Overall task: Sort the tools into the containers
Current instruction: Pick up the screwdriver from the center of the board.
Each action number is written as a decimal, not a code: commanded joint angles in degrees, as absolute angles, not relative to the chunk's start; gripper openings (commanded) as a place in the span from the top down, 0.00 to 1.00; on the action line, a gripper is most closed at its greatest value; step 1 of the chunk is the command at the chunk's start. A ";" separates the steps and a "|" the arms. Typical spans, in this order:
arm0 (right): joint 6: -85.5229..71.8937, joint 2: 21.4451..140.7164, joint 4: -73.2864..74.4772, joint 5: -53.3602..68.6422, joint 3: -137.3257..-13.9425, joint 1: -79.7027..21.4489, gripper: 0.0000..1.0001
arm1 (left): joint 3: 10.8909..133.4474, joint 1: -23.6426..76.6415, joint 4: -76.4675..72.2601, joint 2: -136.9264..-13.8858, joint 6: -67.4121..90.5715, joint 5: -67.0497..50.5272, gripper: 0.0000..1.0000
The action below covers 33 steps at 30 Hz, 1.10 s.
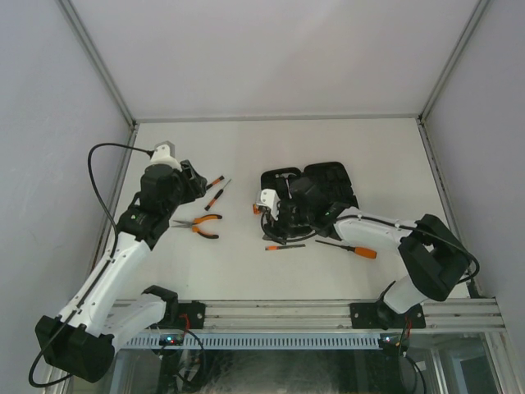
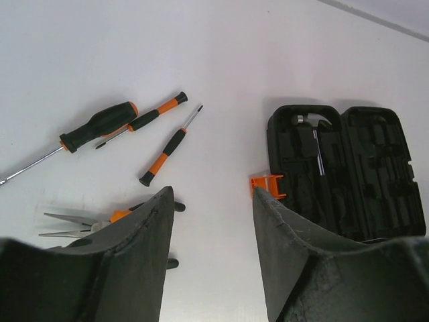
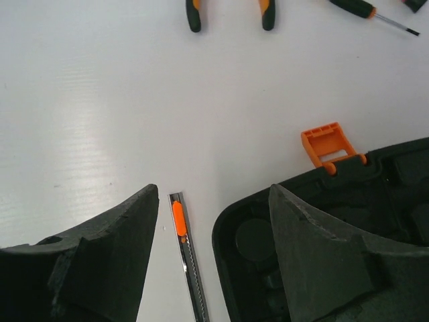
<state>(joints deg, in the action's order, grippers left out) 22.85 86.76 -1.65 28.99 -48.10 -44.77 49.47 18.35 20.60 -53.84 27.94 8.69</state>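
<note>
A black tool case lies open on a white table, with its orange latch sticking out from one edge. A hammer sits in a moulded slot inside the case. The right gripper hovers at the case's latch side, jaws apart and empty. A slim metal tool with an orange slider lies just beside the case.

Well to the left of the case, the left gripper hangs with jaws apart and empty. Orange-handled pliers and three screwdrivers also lie on that side, apart from the case. An orange-handled screwdriver lies just in front of the case.
</note>
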 commanded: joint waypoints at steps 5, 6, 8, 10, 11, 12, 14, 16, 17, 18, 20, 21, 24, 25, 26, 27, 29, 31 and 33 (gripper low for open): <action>31.79 91.47 4.95 33.00 -53.99 -46.55 0.34 | 49.28 17.79 19.96 -52.58 25.72 7.29 0.45; 32.95 92.42 5.99 32.87 -54.59 -46.68 0.34 | 49.20 17.79 20.00 -52.68 25.77 7.57 0.45; 34.61 93.66 8.37 32.14 -55.72 -47.18 0.34 | 49.28 17.59 20.19 -52.94 25.77 7.57 0.45; 36.01 94.76 9.96 31.54 -56.66 -47.57 0.35 | 49.31 17.51 20.21 -53.04 25.75 7.40 0.45; 36.45 95.21 10.46 31.29 -56.92 -47.69 0.35 | 49.21 17.49 20.17 -53.08 25.83 7.30 0.45; 36.83 95.62 10.90 31.07 -57.11 -47.80 0.35 | 49.21 17.47 20.13 -53.01 25.84 7.17 0.45; 37.57 96.37 11.70 30.86 -57.43 -47.90 0.36 | 49.21 17.40 19.95 -53.11 25.84 6.84 0.45; 38.07 97.00 12.33 30.57 -57.68 -47.90 0.36 | 49.20 17.32 19.87 -53.26 25.82 6.41 0.45; 38.33 97.33 12.69 30.39 -57.80 -47.90 0.37 | 49.22 17.24 19.86 -53.35 25.83 6.27 0.45; 38.66 97.71 13.23 30.41 -58.08 -47.83 0.37 | 49.22 17.23 19.79 -53.47 25.84 6.04 0.45; 39.15 98.73 14.47 30.12 -58.77 -47.86 0.38 | 49.17 17.12 19.77 -53.69 25.90 5.71 0.45; 39.42 99.12 15.02 29.79 -59.10 -47.87 0.39 | 49.19 17.05 19.76 -53.83 25.97 5.55 0.45; 40.27 99.73 16.27 28.44 -59.35 -47.89 0.39 | 49.17 16.97 19.76 -54.04 26.01 5.19 0.45; 40.46 99.83 16.63 27.94 -59.33 -47.86 0.39 | 49.18 16.96 19.77 -54.12 26.01 5.09 0.45; 40.63 99.92 16.89 27.53 -59.33 -47.89 0.39 | 49.21 16.92 19.70 -54.07 26.02 5.03 0.45; 40.83 99.97 17.24 27.08 -59.33 -47.90 0.39 | 49.20 16.81 19.69 -54.07 26.02 4.93 0.45; 41.17 100.15 18.10 26.45 -59.37 -47.82 0.39 | 49.22 16.86 19.67 -54.21 26.02 4.75 0.45; 41.46 100.36 19.78 26.10 -59.99 -47.69 0.39 | 49.21 16.79 19.67 -54.15 26.03 4.53 0.45; 41.52 100.22 20.82 26.17 -60.12 -47.63 0.40 | 49.21 16.79 19.69 -54.17 26.01 4.47 0.45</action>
<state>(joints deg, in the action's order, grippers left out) 40.12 99.57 16.78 28.08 -58.15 -47.68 49.45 17.23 20.75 -54.33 27.31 5.56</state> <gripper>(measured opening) 0.607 0.549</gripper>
